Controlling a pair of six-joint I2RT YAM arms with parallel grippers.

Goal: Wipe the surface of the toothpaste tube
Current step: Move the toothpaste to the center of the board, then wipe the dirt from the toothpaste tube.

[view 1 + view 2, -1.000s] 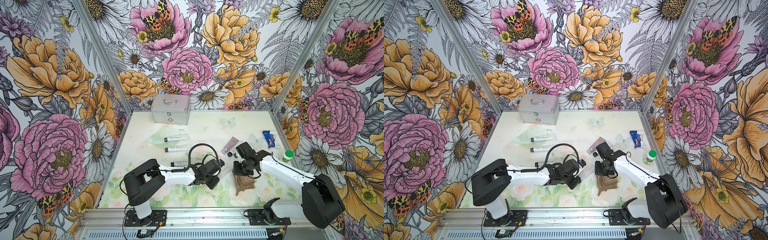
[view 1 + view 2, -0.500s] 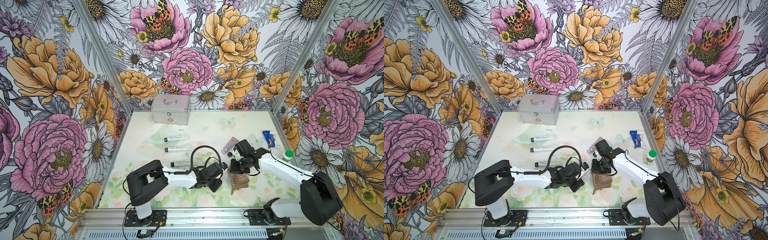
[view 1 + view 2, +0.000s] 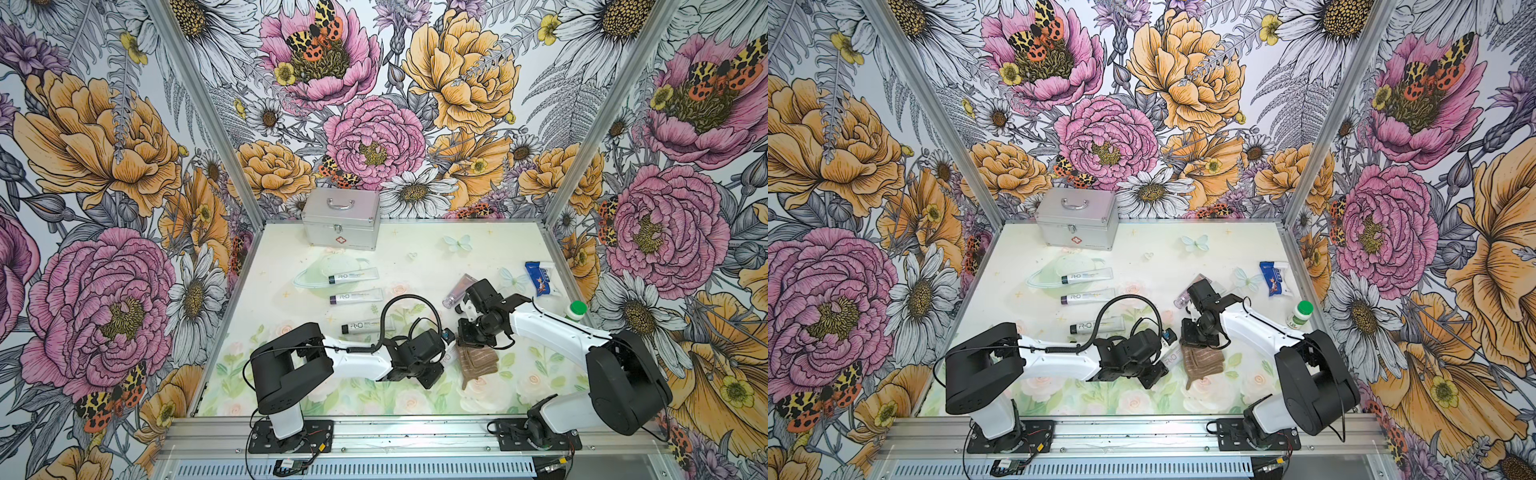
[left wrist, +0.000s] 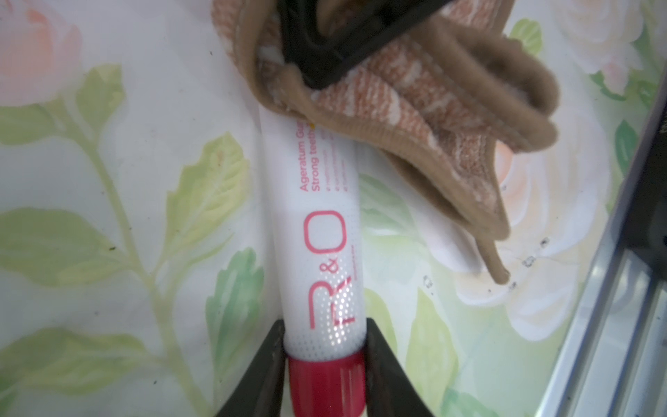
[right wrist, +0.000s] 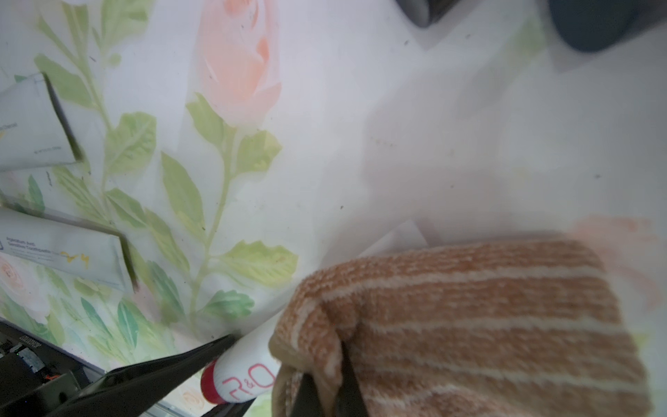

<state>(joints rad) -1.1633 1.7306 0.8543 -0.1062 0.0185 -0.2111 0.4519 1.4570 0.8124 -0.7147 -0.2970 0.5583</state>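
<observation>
The toothpaste tube (image 4: 321, 224) is white with red R&O lettering and a red cap, and lies on the flowered table. My left gripper (image 4: 325, 335) is shut on it at the cap end. A brown striped cloth (image 4: 433, 119) covers the tube's far end, and my right gripper (image 5: 325, 382) is shut on a fold of the cloth (image 5: 487, 325). In both top views the two grippers meet near the table's front middle: left gripper (image 3: 442, 359), right gripper (image 3: 471, 338), tube and cloth (image 3: 1204, 361). Only a short piece of the tube (image 3: 1170, 360) shows there.
Three more white tubes (image 3: 355, 296) lie left of centre, one on a clear mask. A silver case (image 3: 340, 218) stands at the back. A pink tube (image 3: 459, 289), a blue packet (image 3: 540, 278) and a green-capped bottle (image 3: 575, 311) are on the right. The metal front rail (image 4: 595, 325) runs close by.
My right gripper has carried the cloth a little leftward along the tube, toward my left gripper. The left gripper has kept its hold and barely shifted.
</observation>
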